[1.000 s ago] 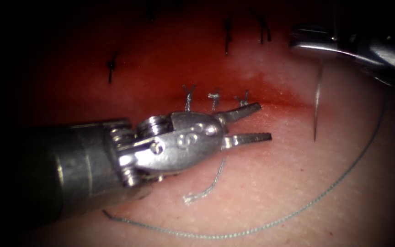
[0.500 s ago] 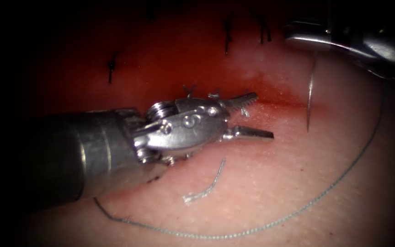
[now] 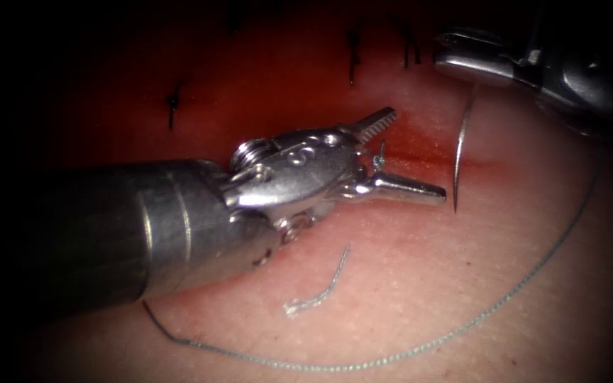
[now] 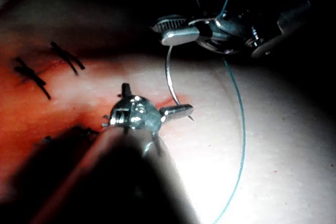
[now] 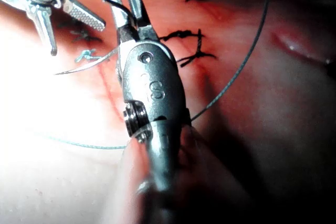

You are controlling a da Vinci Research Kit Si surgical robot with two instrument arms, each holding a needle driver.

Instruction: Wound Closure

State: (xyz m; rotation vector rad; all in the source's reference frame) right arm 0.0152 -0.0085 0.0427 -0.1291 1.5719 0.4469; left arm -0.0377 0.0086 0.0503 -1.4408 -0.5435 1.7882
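My left tool [image 3: 419, 154] lies over the cut [image 3: 427, 150] in the tissue [image 3: 406, 284], jaws spread wide and holding nothing. Its lower jaw ends just left of the needle [image 3: 460, 145]. My right tool [image 3: 457, 61] is shut on the needle near its thread end. The needle hangs point down over the cut's right end; whether the point is in the tissue I cannot tell. Thread [image 3: 533, 276] sweeps from the right down across the tissue. The left wrist view shows the left tool [image 4: 157, 97], the needle [image 4: 168, 72] and the right tool [image 4: 176, 31]. The right wrist view shows the right tool [image 5: 123, 1] and left tool [image 5: 77, 38].
A pale stitch [image 3: 377, 160] on the cut peeks out between the left tool's jaws. Dark stitches [image 3: 352, 53] sit on the far tissue. A short cut piece of thread [image 3: 317, 294] lies below the left tool. Red fluid [image 3: 420, 145] stains the tissue around the cut.
My left tool has swung up and to the right over the pale stitches, with its jaws spread wider. My right tool has carried the needle leftward, closer to the left tool's lower jaw.
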